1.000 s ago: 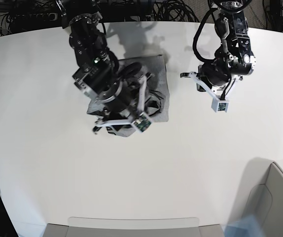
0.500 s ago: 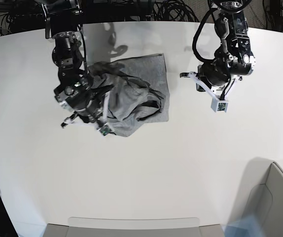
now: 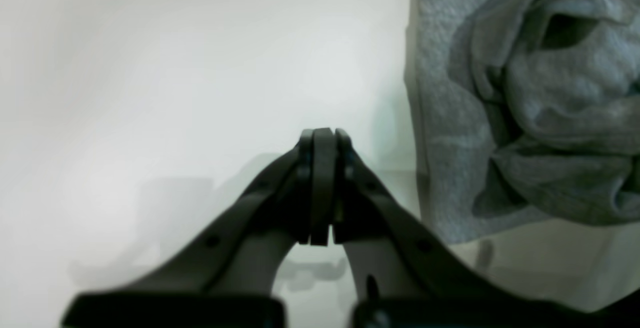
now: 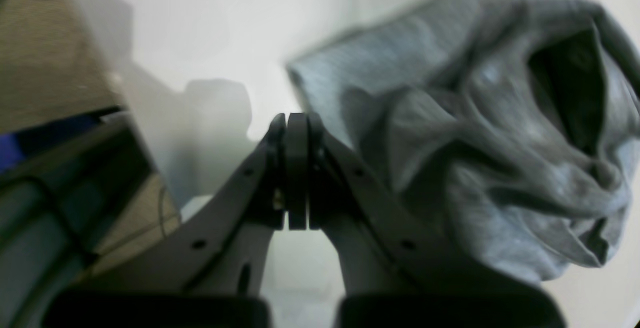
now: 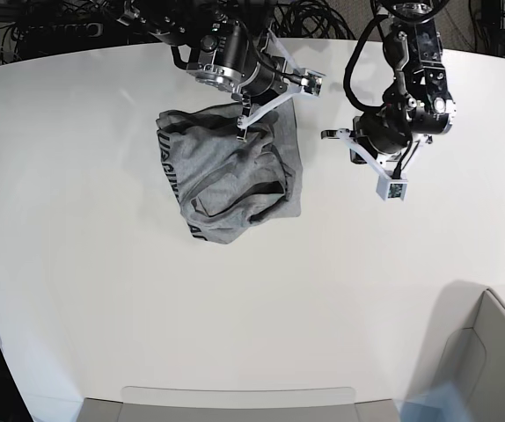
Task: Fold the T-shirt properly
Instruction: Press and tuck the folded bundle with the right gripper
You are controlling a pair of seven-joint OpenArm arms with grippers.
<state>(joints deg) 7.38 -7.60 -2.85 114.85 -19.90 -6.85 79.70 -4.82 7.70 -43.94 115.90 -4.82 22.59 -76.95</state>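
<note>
Left wrist view
- Left fingers [image 3: 322, 141]: pressed together, holding nothing, above the bare white surface [image 3: 175, 68].
- T-shirt [image 3: 525, 103]: a grey bunched heap at 2 o'clock from the fingers, near them but not touching. It lies on the surface, with a dark hole in the folds near the top.

Right wrist view
- Right fingers [image 4: 296, 123]: pressed together, holding nothing.
- T-shirt [image 4: 490, 138]: blurry grey heap at 3 o'clock from the fingers, with a flat part at the top and deep folds lower down. I cannot tell if the fingers touch it.

Base view
- T-shirt [image 5: 226, 180]: crumpled on the white surface [image 5: 252, 316], up and left of the middle. Black letters show along its 9 o'clock edge.
- Right fingers [image 5: 240, 134]: closed, at the shirt's 12 o'clock edge.
- Left fingers [image 5: 326, 134]: closed, at 3 o'clock from the shirt, apart from it.
- Grey bin [image 5: 490, 352]: at the 4 o'clock corner, well apart from the shirt.
</note>
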